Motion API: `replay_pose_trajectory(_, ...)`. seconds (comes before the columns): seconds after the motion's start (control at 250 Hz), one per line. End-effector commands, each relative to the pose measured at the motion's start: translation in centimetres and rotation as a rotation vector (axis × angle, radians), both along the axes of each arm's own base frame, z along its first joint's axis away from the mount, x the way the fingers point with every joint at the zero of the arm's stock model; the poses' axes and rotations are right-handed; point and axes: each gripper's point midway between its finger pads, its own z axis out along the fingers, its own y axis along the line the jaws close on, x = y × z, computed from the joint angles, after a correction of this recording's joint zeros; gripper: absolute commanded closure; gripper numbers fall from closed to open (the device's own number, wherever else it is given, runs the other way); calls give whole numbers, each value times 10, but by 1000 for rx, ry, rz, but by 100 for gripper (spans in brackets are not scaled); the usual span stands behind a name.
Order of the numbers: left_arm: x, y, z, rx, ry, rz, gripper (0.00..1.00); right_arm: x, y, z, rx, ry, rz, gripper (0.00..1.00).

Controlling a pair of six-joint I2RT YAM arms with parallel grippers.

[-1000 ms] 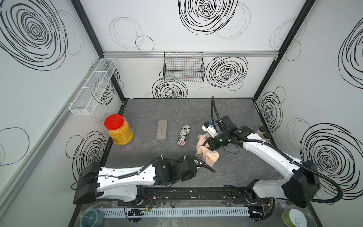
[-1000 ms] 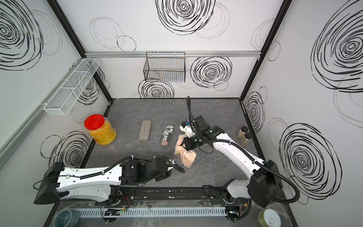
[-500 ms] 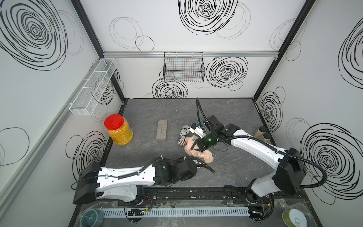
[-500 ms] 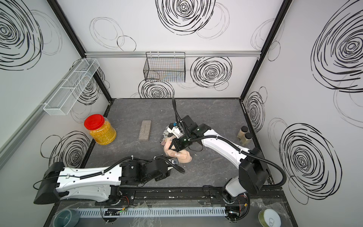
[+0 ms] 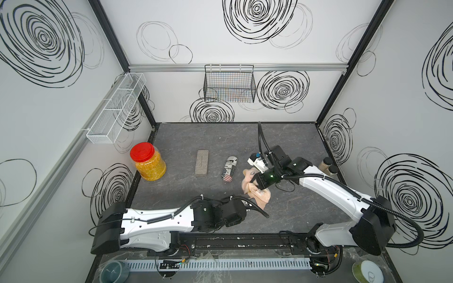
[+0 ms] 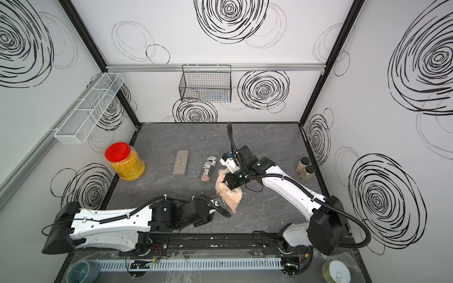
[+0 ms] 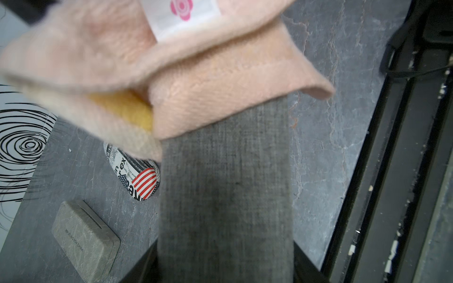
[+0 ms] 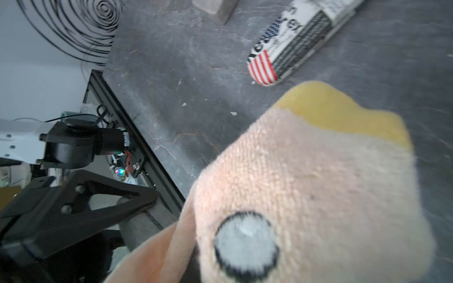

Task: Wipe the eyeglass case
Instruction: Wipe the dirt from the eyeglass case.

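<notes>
A long grey fabric eyeglass case (image 7: 225, 196) sticks out from between the jaws of my left gripper (image 7: 225, 264), which is shut on it at the table's front. In the right wrist view a bit of the case (image 8: 144, 220) shows beside the left gripper's black fingers (image 8: 81, 196). A pink cloth (image 5: 257, 196) (image 6: 230, 198) lies folded over the case's far end (image 7: 220, 73). My right gripper (image 5: 257, 187) (image 6: 229, 188) is shut on that cloth (image 8: 318, 183), which hides its fingertips. In both top views the cloth covers the case.
A newspaper-print case with a flag (image 5: 229, 169) and a flat grey case (image 5: 202, 162) lie to the left of the cloth. A red-lidded jar (image 5: 147, 161) stands at the left and two small bottles (image 5: 328, 166) at the right wall. A wire basket (image 5: 229, 83) hangs on the back wall.
The right gripper swept the cloth left toward the printed case, then back right and nearer the front. The left arm has stayed still with the case.
</notes>
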Motion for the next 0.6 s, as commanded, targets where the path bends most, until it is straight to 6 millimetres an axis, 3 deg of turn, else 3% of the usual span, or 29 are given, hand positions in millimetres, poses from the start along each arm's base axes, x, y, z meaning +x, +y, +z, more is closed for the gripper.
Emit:
replay_pose_trajectory(0.0, 14, -12, 34, -130, -64, 47, 40, -21, 41, 20, 117, 54, 137, 100)
replay_pose_trajectory(0.084, 14, -13, 34, -129, -62, 47, 40, -20, 48, 19, 117, 52, 148, 100)
replay_pose_trajectory(0.188, 14, -14, 34, -128, -61, 44, 40, -15, 38, 7, 61, 53, 104, 100)
replay_pose_trajectory(0.447, 14, -14, 35, -132, -60, 42, 40, 21, -47, -21, -145, 23, -171, 100)
replay_pose_trajectory(0.499, 14, -15, 34, -132, -59, 41, 40, 13, -43, -17, -106, 16, -118, 100)
replay_pose_trajectory(0.595, 14, -15, 34, -129, -59, 42, 40, -3, -9, -2, 9, 3, 1, 100)
